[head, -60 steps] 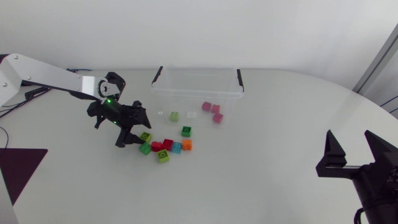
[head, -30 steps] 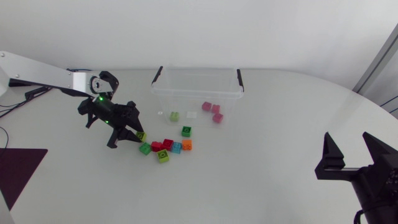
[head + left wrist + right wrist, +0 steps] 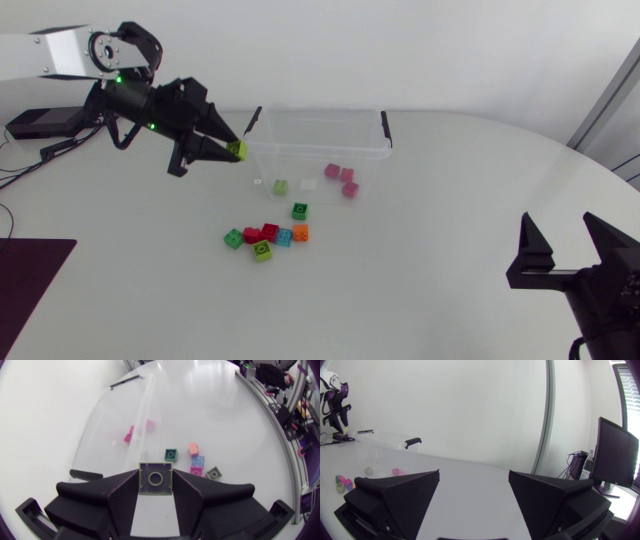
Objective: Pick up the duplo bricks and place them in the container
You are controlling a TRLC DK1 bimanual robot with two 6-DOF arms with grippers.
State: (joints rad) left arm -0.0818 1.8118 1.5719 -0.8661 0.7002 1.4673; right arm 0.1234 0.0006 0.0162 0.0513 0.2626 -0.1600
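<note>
Left gripper [image 3: 228,147], upper left of the frame, clamps a yellow-green brick [image 3: 237,150] just beside the clear container [image 3: 318,135], which holds pink bricks [image 3: 341,179] (loose bricks [image 3: 265,238] lie below it). Left wrist view: the square brick sits between both fingers [image 3: 120,497], with the container ahead. Right wrist view: right gripper [image 3: 474,492] spread wide.

Lime-green brick [image 3: 237,150] in matte black left pincer [image 3: 230,147], clear container [image 3: 316,150] with black handles [image 3: 386,128], pink bricks [image 3: 341,179] inside, white table [image 3: 430,230]
</note>
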